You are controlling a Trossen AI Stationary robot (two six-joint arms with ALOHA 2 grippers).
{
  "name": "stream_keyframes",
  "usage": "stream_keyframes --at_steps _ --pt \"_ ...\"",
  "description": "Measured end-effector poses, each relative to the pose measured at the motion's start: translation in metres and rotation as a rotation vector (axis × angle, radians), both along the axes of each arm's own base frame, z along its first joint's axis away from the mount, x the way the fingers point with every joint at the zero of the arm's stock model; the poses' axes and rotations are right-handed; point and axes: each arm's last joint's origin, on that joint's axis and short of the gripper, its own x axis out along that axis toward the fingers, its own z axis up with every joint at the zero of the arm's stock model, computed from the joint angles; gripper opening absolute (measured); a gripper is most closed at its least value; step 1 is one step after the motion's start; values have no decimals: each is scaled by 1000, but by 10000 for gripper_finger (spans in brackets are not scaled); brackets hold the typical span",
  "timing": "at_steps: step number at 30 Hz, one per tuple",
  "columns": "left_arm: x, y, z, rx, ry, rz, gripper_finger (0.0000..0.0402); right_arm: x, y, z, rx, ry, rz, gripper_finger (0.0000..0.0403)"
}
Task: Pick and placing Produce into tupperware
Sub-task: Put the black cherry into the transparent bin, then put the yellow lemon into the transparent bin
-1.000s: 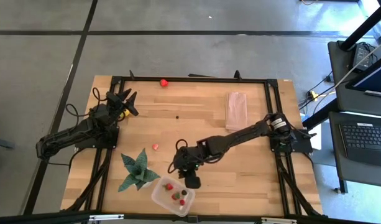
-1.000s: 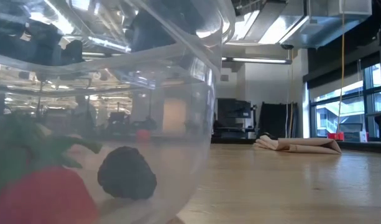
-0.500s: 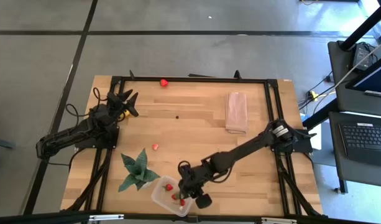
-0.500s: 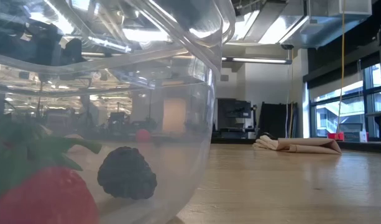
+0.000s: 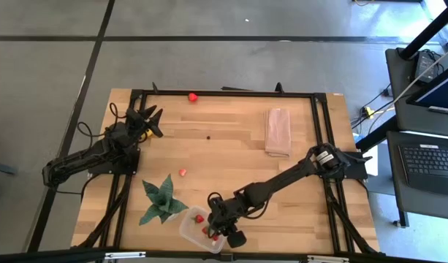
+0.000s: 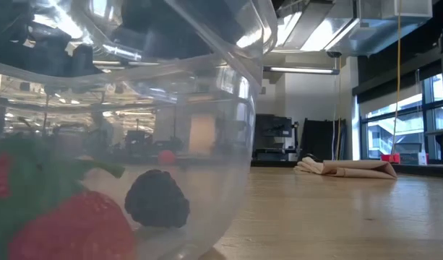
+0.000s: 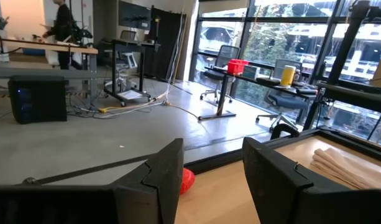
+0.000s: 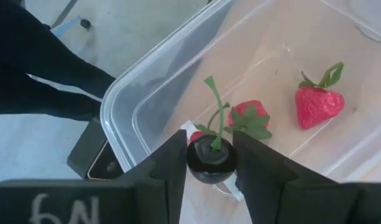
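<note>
The clear tupperware point(image 5: 191, 234) sits near the table's near edge, beside the green plant point(image 5: 161, 201). In the right wrist view it holds three strawberries point(image 8: 319, 99) point(image 8: 249, 118). The low view shows a strawberry point(image 6: 69, 227) and a dark berry point(image 6: 157, 198) on its floor. My right gripper point(image 5: 222, 232) point(image 8: 210, 163) hangs over the box, shut on a dark berry with a green stem. A small strawberry point(image 5: 183, 172) lies on the table, and a round red piece point(image 5: 192, 96) lies at the far edge. My left gripper point(image 5: 147, 119) point(image 7: 212, 177) is open at the far left, next to a yellow piece point(image 5: 143, 134). My right gripper pinches the dark round berry point(image 8: 212, 160) between its two fingers point(image 8: 171, 165), one on each side of its body. It comes from above, pointing down into the tupperware. The green stem point(image 8: 216, 115) sticks out past the fingertips. The berry hangs over the strawberries in the box.
A folded beige cloth point(image 5: 278, 131) point(image 6: 344, 168) lies on the table's far right part. The spiky plant stands right against the box's left side. Black frame rails run along the table edges. Bare wood shows across the middle of the table.
My right gripper has moved toward the near edge, from the table just beyond the tupperware to a spot over its inside. In the low view the box and the fruit in it have shifted a little.
</note>
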Motion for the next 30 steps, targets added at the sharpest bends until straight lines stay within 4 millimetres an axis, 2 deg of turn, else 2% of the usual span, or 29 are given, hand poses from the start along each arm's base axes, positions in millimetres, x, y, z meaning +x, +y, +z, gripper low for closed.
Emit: stream_keyframes --at_steps 17,21,30 --pt "0 0 0 1 0 1 157 1 -3 -1 2 23 -55 139" --pt "0 0 0 1 0 1 157 1 -5 3 -11 45 -58 162" --pt "0 0 0 1 1 1 157 5 -26 12 -83 141 -77 226"
